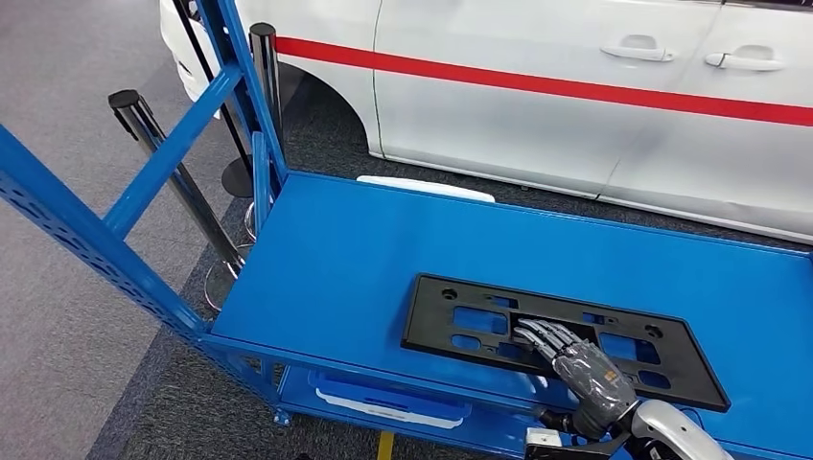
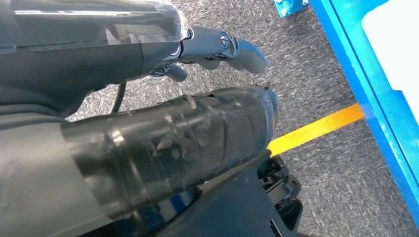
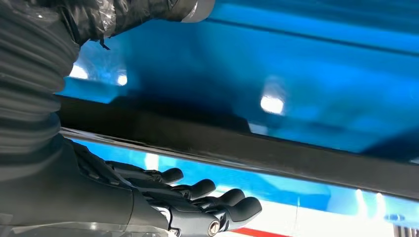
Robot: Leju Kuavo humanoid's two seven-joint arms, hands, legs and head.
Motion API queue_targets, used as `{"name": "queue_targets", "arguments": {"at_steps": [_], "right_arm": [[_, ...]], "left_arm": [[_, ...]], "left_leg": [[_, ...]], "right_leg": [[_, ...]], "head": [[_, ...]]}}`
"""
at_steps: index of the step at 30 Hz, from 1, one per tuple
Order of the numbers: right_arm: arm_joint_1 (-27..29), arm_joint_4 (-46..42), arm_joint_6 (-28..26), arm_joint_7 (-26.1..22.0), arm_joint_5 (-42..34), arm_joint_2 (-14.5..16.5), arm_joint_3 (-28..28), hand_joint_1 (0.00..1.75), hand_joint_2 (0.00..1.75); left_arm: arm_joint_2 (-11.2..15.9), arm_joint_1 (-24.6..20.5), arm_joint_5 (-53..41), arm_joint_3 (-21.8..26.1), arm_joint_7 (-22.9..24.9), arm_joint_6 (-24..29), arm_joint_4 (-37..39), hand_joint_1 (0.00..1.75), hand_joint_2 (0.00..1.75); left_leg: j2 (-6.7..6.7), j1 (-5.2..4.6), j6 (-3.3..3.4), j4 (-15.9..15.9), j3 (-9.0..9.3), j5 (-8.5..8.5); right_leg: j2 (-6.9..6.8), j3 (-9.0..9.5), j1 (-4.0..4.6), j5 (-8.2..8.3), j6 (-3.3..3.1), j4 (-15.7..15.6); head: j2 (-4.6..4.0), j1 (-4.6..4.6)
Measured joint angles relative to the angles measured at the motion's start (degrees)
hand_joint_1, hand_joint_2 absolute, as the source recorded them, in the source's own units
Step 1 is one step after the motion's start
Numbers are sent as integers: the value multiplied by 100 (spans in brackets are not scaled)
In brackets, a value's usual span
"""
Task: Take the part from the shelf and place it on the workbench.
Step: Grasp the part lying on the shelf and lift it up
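**On the blue shelf: right hand laid over the part**

On the top deck of the blue shelf [image 1: 364, 249] you have the black part [image 1: 479, 321], a flat rectangular frame with cut-out windows and round holes near its corners. It lies flat, toward the near edge of the deck and right of centre in your head view.

Your right hand [image 1: 570, 356] comes in from below and rests on the near long side of the part. Its dark fingers [image 1: 542, 335] stretch forward over the frame's bars, lying close together and fairly straight. From the right wrist view you see those fingers [image 3: 197, 190] extended alongside the part's dark edge [image 3: 237, 143], with the thick thumb [image 3: 148, 10] on the far side of that edge. The hand is open and does not grip the part; it only lies against it.

Your left hand [image 2: 212, 47] hangs low beside the robot, over grey carpet [image 2: 316, 64] crossed by a yellow floor line [image 2: 316, 131]. Its fingers are loosely extended and hold nothing.

Behind the shelf stands a white car [image 1: 575, 86] with a red stripe along its doors. Left of the shelf, black posts [image 1: 144, 125] stand on round bases. A pale tray [image 1: 393, 404] sits on the lower deck, just under the near edge.
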Motion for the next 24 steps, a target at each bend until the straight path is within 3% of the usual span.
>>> {"name": "queue_targets", "arguments": {"at_steps": [2, 4, 8, 9, 12, 13, 14, 15, 17, 19, 22, 24], "right_arm": [[-17, 0, -11, 8, -4, -68, 32, 0, 175], [-25, -6, -46, 41, -3, -106, 52, 0, 175], [-15, -13, -141, 108, 27, -122, 69, 0, 175], [-14, -14, -157, 113, 34, -122, 72, 0, 175], [7, -13, -204, 121, 37, -123, 79, 0, 175], [17, -13, -222, 122, 37, -123, 81, 0, 175], [26, -12, -237, 122, 35, -122, 82, 0, 175], [34, -12, -249, 120, 27, -122, 83, 0, 175], [50, -12, -252, 96, -23, -121, 83, 0, 175], [72, -12, -227, 40, -127, -122, 84, 0, 175], [108, -13, -173, -34, -272, -124, 87, 0, 175], [122, -14, -148, -56, -315, -132, 87, 0, 175]], "left_arm": [[-2, -6, -2, -16, 0, -5, 0, 0, 0], [-3, -15, -3, -25, 0, -8, 0, 0, 0], [-3, -24, -3, -38, -1, -8, 0, 0, 0], [-3, -25, -3, -41, -2, -8, 0, 0, 0], [-3, -19, -3, -44, -2, -8, 0, 0, 0], [-3, -15, -3, -45, -2, -8, 0, 0, 0], [-2, -11, -4, -45, -2, -8, 0, 0, 0], [-2, -11, -4, -46, -2, -8, 0, 0, 0], [-1, -19, -5, -48, -1, -8, 0, 0, 0], [-2, -31, -14, -51, 4, -9, 0, 0, 0], [-2, -20, -31, -56, 16, -11, 0, 0, 0], [-2, -20, -32, -56, 18, -12, 0, 0, 0]], "left_leg": [[-8, -2, -35, 31, 8, -39], [-13, -14, -91, 54, -3, -67], [-12, -4, -201, 153, -34, -169], [-11, 0, -224, 347, -114, -301], [-9, 9, -252, 1400, -591, -807], [-9, 11, -255, 1606, -689, -842], [-9, 12, -255, 1610, -694, -772], [-8, 13, -249, 1402, -596, -609], [-9, 11, -226, 661, -243, -242], [-13, 6, -200, 171, -21, -95], [-14, -5, -128, 72, -2, -69], [-4, 7, -54, 22, 6, -24]], "right_leg": [[-3, 368, -5, 324, -2, -775], [3, 554, 22, 407, -37, -1177], [8, 583, 22, 421, -158, -1237], [1, 594, 12, 428, -194, -1255], [-26, 603, 25, 422, -246, -1257], [-29, 604, 29, 419, -250, -1252], [-29, 606, 30, 417, -251, -1247], [-27, 612, 30, 415, -251, -1241], [-19, 624, 41, 402, -234, -1223], [-13, 612, 66, 397, -191, -1203], [-10, 593, 56, 410, -98, -1204], [-13, 509, 36, 251, -45, -1008]], "head": [[0, 2], [0, -3], [0, -8], [0, -8], [0, -9], [0, -9], [0, -9], [0, -9], [0, -9], [0, -5], [0, -3], [0, -2]]}}
